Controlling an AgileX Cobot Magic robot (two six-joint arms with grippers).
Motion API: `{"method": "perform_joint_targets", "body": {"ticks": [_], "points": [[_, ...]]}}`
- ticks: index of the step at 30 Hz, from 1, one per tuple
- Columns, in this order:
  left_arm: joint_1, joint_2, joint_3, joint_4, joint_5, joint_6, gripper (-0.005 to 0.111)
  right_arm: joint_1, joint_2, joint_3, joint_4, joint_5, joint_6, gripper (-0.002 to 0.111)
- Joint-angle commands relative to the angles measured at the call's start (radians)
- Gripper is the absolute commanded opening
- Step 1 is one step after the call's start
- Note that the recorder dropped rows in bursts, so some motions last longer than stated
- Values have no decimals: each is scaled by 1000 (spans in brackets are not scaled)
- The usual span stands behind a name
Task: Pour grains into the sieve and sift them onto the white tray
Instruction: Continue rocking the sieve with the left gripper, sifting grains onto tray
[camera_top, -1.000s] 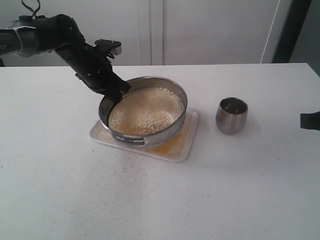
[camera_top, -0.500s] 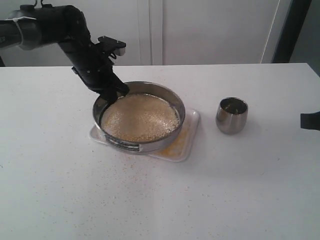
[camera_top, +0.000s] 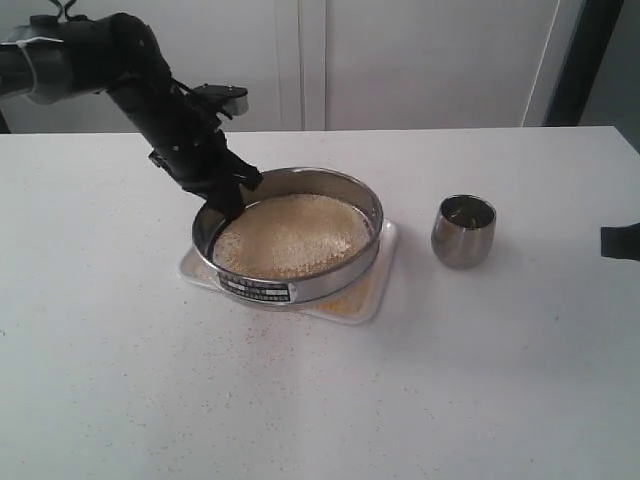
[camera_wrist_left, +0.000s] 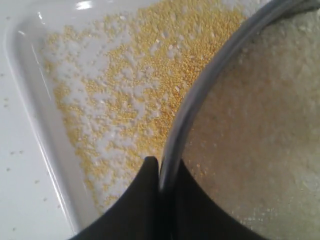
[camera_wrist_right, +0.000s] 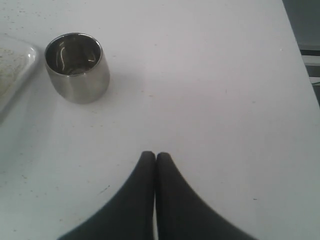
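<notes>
Exterior view: the sieve (camera_top: 330, 280) sat over the white tray (camera_top: 384, 262) and covered most of it. Whether it rested on the tray or hung just above, could not tell. Pale grains (camera_top: 295, 235) lay spread across the mesh. A label (camera_top: 256, 290) showed on the near wall. The left pincer (camera_top: 228, 196) came down from the back left onto the sieve's rim.

Left wrist view gave what the exterior did not. The black fingers (camera_wrist_left: 135, 210) pinched the rim, one outside the ring and one inside. Below the rim, golden-yellow grains were scattered thinly on the tray floor, with white showing between them. Those inside the sieve looked paler.

Right wrist view: the right pincer (camera_wrist_right: 156, 159) was pressed together, holding nothing, over the bare surface (camera_top: 450, 380). A steel cup (camera_top: 463, 232) stood upright to the right of the tray, apart from it. This view looked into the cup, but reflections hid its contents.

Stray grains dotted the surface in front of the tray. Nothing stood between the cup and the sieve.
</notes>
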Motion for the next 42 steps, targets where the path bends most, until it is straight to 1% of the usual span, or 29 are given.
{"method": "perform_joint_targets", "body": {"ticks": [1, 4, 6, 8, 10, 11, 12, 14, 15, 16, 17, 19, 21, 23, 24, 25, 27, 28, 29, 31, 32, 33, 34, 35, 36, 38, 39, 40, 42], "points": [[23, 6, -45, -10, -142, -175, 0, -10, -8, 3, -1, -9, -4, 0], [14, -5, -42, -3, 107, -51, 0, -10, -8, 3, -1, -5, -4, 0], [-9, -12, -25, 54, -11, 1, 0, -10, -8, 3, -1, -8, -4, 0], [-13, -10, -25, 135, -192, -76, 0, -10, -8, 3, -1, -8, -4, 0], [-4, -27, -36, 113, -69, -177, 0, -10, -8, 3, -1, -8, -4, 0], [-9, -41, -31, 85, 25, -115, 0, -10, -8, 3, -1, -8, -4, 0], [-26, -57, -14, 73, 27, -29, 0, -10, -8, 3, -1, -8, -4, 0], [-49, -69, 1, 147, -172, -11, 0, -10, -8, 3, -1, -8, -4, 0], [-49, -66, -5, 205, -291, -123, 0, -10, -8, 3, -1, -8, -4, 0], [-37, -62, -18, 229, -308, -256, 0, -10, -8, 3, -1, -9, -4, 0], [-28, -65, -28, 199, -244, -316, 0, -10, -8, 3, -1, -9, -4, 0], [-31, -85, -1, 140, -38, -168, 0, -10, -8, 3, -1, -7, -4, 0], [-48, -93, 45, 125, -116, -48, 0, -10, -8, 3, -1, -7, -4, 0], [-50, -81, 57, 166, -327, -79, 0, -10, -8, 3, -1, -7, -4, 0], [-37, -73, 53, 159, -339, -152, 0, -10, -8, 3, -1, -7, -4, 0], [-29, -76, 46, 131, -247, -215, 0, -10, -8, 3, -1, -7, -4, 0], [-27, -95, 67, 80, -71, -138, 0, -10, -8, 3, -1, -7, -4, 0], [-39, -100, 87, 67, -95, -47, 0, -10, -8, 3, -1, -7, -4, 0], [-47, -103, 94, 78, -207, 26, 0, -10, -8, 3, -1, -7, -4, 0], [-40, -93, 78, 108, -410, -23, 0, -10, -8, 3, -1, -7, -4, 0], [-27, -93, 52, 76, -354, -127, 0, -10, -8, 3, -1, -7, -4, 0], [-12, -106, 22, 26, -190, -209, 0, -10, -8, 3, -1, -7, -4, 0], [-10, -121, 17, 0, -35, -158, 0, -10, -8, 3, -1, -7, -4, 0], [-17, -134, 28, -13, 27, -68, 0, -10, -8, 3, -1, -10, -4, 0], [-30, -143, 43, -16, 9, 26, 0, -10, -8, 3, -1, -8, -4, 0], [-37, -137, 51, 49, -218, 105, 0, -10, -8, 3, -1, -8, -4, 0], [-29, -126, 47, 97, -341, 42, 0, -10, -8, 3, -1, -8, -4, 0], [-9, -122, 34, 103, -366, -97, 0, -10, -8, 3, -1, -8, -4, 0], [18, -127, 9, 52, -192, -310, 0, -10, -8, 3, -1, -8, -4, 0]]}}
